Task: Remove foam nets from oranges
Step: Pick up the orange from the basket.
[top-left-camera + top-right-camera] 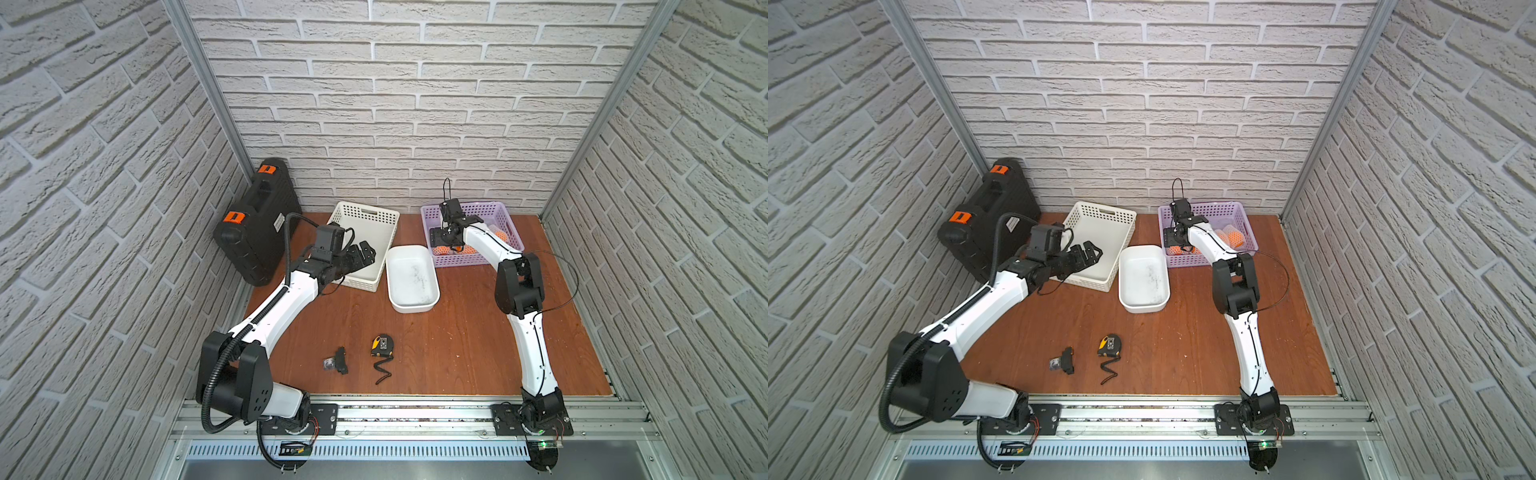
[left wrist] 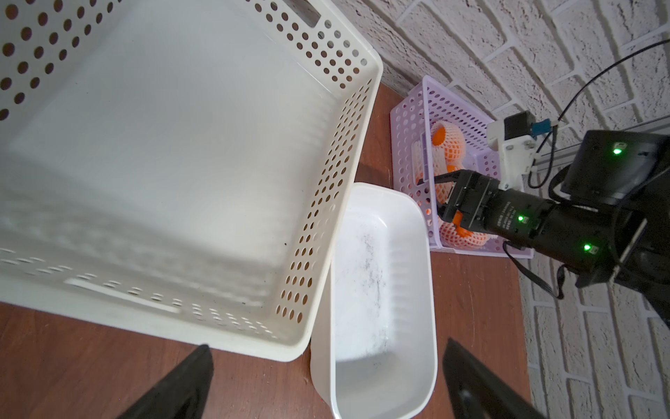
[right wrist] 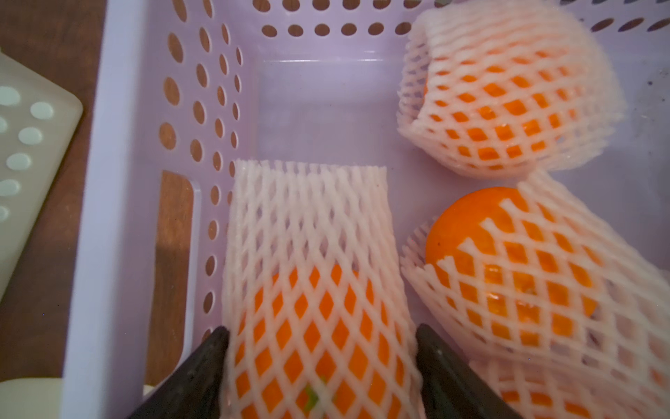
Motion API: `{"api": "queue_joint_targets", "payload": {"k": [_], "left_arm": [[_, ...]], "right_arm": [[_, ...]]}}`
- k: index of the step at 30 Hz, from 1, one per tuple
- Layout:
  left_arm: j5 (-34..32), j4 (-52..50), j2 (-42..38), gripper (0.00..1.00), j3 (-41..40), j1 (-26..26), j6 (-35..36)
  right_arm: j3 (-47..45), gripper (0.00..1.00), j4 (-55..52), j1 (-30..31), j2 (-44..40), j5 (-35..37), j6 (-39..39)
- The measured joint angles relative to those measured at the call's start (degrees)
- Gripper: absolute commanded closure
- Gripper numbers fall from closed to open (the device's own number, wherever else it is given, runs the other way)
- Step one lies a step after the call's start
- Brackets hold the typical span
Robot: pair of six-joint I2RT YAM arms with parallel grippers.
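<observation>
In the right wrist view, at least four oranges in white foam nets lie in a purple basket [image 3: 119, 145]. My right gripper [image 3: 322, 328] reaches down into this basket. Its fingers [image 3: 214, 348] press on both sides of one netted orange [image 3: 311, 326], whose foam net [image 3: 308, 217] stretches out past the fruit. Beside it, another orange [image 3: 467, 232] pokes out of its net [image 3: 544, 272]. A third netted orange [image 3: 507, 90] lies farther off. My left gripper [image 1: 368, 253] hangs open and holds nothing, above the front of the white perforated basket [image 1: 361, 216].
A white tub [image 1: 411, 278] stands between the two baskets. A black case with orange latches [image 1: 253, 232] leans at the back left. A tape measure [image 1: 382, 345] and a small black part [image 1: 338, 360] lie on the wooden table near the front.
</observation>
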Motion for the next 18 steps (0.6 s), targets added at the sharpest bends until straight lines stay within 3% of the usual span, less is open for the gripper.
{"api": "queue_joint_targets", "payload": {"k": [6, 8, 11, 18], "left_arm": [[0.11, 0.0, 0.13, 0.02, 0.0, -0.09, 0.0], [0.13, 0.0, 0.13, 0.02, 0.0, -0.09, 0.0], [0.31, 0.0, 0.13, 0.02, 0.0, -0.09, -0.02], [0.81, 0.0, 0.13, 0.02, 0.0, -0.09, -0.26]], "right_arm": [[0.7, 0.36, 0.0, 0.11, 0.28, 0.2, -0.68], [0.68, 0.3, 0.0, 0.11, 0.24, 0.17, -0.68], [-0.35, 0.1, 0.28, 0.11, -0.31, 0.04, -0.59], [-2.05, 0.07, 0.24, -0.17, -1.27, 0.39, 0.83]]}}
